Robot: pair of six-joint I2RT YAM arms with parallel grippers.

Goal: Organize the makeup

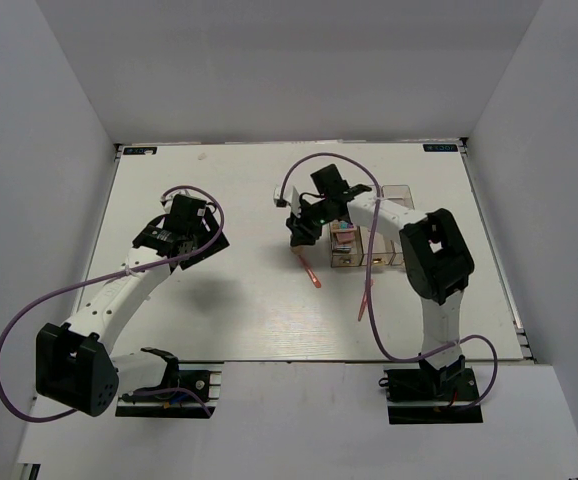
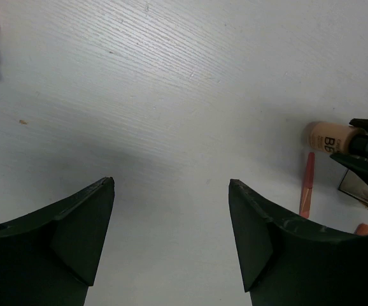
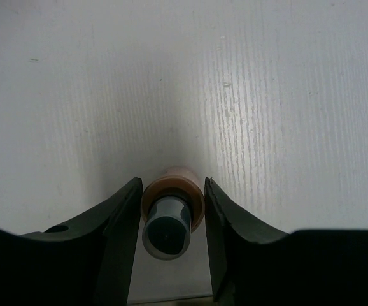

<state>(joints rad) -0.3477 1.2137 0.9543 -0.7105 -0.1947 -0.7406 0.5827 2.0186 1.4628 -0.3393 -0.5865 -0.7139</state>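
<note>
The bottle [image 3: 171, 203] is held on its side above the white table [image 1: 229, 310], just left of the clear box [image 1: 397, 192], with its dark cap pointing back at my right wrist camera. My right gripper [image 3: 172, 185] is grasping it: one finger is pressing on each side of the tan body near the neck, with no gap showing on either side. From my left wrist camera, the same bottle [image 2: 327, 135] is showing at the far right, with my right fingers pinching its cap end. A pink stick [image 2: 307, 185] is lying just beside it on the table. My right arm [image 1: 434, 255] is reaching forward and bending left, with its wrist tipping down over the bottle. A palette [image 1: 344, 237] is sitting in the left part of the box. My left arm [image 1: 119, 290] is stretching forward well apart from all this. My left gripper [image 2: 171, 182] is hanging over bare table with its jaws spread wide, holding nothing.
</note>
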